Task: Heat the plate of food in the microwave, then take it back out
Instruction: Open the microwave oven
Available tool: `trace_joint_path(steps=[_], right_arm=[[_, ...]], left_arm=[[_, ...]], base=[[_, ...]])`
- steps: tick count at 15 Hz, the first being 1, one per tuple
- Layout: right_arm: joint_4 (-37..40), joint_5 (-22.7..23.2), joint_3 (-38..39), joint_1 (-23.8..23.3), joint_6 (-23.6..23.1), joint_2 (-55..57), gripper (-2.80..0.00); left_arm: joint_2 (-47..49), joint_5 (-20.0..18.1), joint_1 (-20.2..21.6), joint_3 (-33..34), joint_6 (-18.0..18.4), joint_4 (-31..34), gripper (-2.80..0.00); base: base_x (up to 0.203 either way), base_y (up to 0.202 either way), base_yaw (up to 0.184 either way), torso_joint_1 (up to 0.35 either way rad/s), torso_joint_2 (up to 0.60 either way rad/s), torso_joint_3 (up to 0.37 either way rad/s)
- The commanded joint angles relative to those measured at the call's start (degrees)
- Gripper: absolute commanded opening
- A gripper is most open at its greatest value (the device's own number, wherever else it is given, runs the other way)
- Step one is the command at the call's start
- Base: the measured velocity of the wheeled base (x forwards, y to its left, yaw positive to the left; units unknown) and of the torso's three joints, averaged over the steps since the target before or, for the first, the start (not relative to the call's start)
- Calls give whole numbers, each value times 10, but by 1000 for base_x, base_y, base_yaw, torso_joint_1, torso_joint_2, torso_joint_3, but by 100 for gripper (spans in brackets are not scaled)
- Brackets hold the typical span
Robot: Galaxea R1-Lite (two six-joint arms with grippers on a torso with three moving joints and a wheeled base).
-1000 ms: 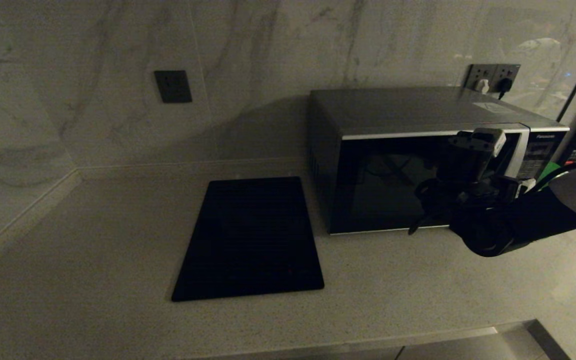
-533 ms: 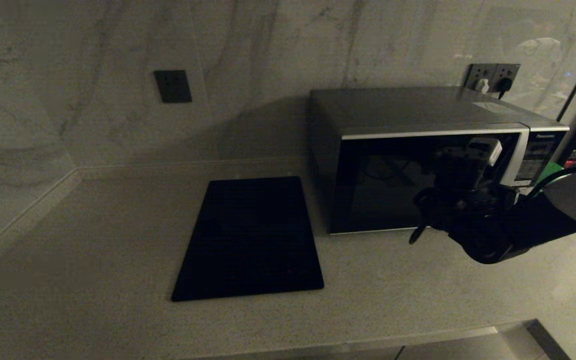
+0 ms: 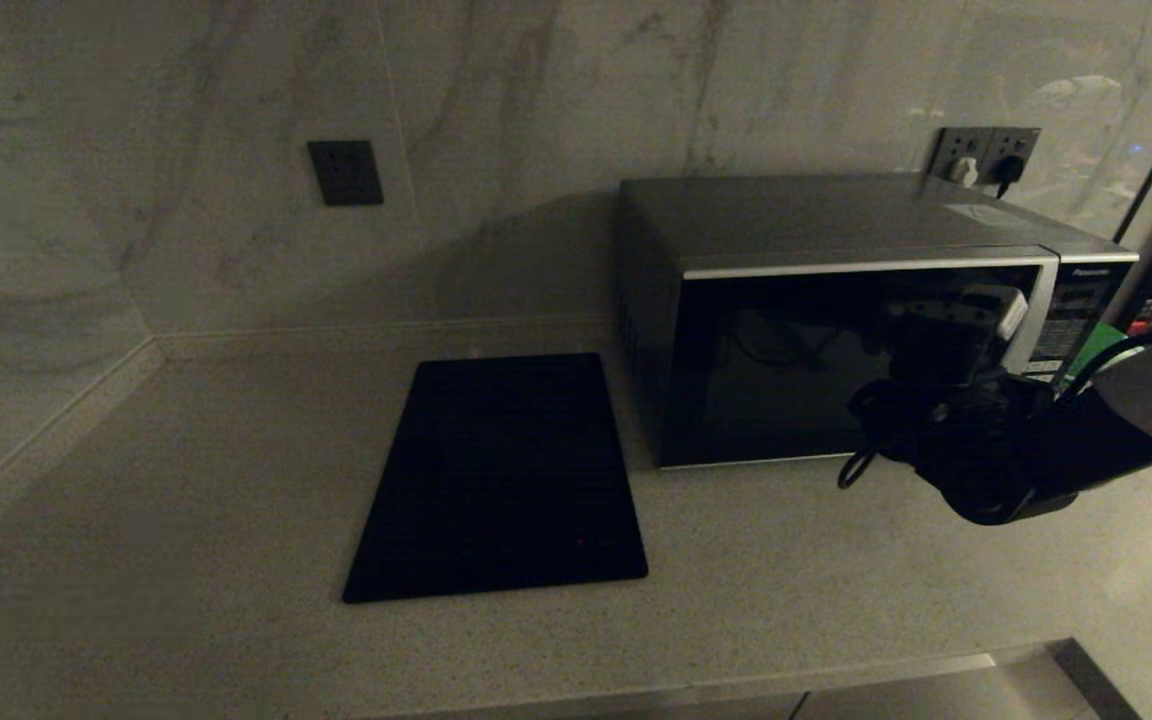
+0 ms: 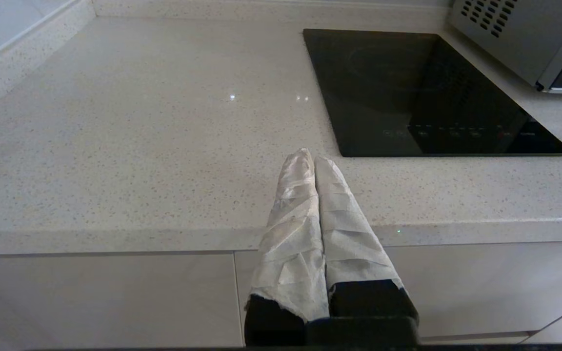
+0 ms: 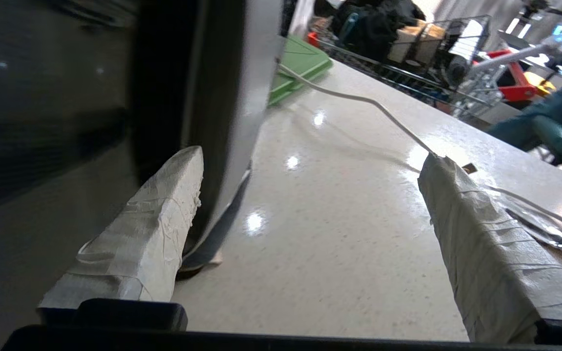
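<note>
1. Microwave (image 3: 836, 330): it stands at the back right of the countertop (image 3: 186, 480), against the marble wall, with its black glass door shut. The plate of food cannot be seen in any view; the dark glass shows only dim reflections, so what lies inside cannot be made out.
2. Right gripper (image 5: 305, 204): it is in front of the microwave's right part, well above the countertop, its taped fingers spread wide and holding nothing. In the right wrist view one finger (image 5: 144, 229) lies in front of the door's silver edge and the other (image 5: 481, 243) is out over bare countertop. Whether the near finger touches the door cannot be told.
3. In the head view the right arm (image 3: 996, 450) is a dark mass that covers the door's lower right corner and part of the button panel; the fingertips are hard to make out there.
4. Left gripper (image 4: 314, 168): it hangs before the countertop's front edge, its two taped fingers pressed together and holding nothing. It is outside the head view.
5. Black slab (image 3: 501, 475): it lies flat on the countertop just left of the microwave.
6. Green board (image 5: 298, 66): only a corner shows beyond the microwave's right side, beside a thin white cable (image 5: 359, 100) running across the countertop.
7. Wall socket (image 3: 986, 150): it is behind the microwave's right rear corner with plugs in it.
</note>
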Motion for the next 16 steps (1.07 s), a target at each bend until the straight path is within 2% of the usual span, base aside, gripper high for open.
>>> trace_joint_path(steps=[1,10,16], right_arm=[[-3,-4,-3,-12,-1,2,0],[-3,-3,-5,-37,-1,16,0],[1,-3,-40,-44,-1,40,0]], left_arm=[[0,0,-1,0,0,0,-280],[0,0,-1,0,0,0,-280],[0,0,0,0,0,0,-280]], base=[[0,0,0,0,0,0],[0,0,0,0,0,0],[0,0,0,0,0,0]])
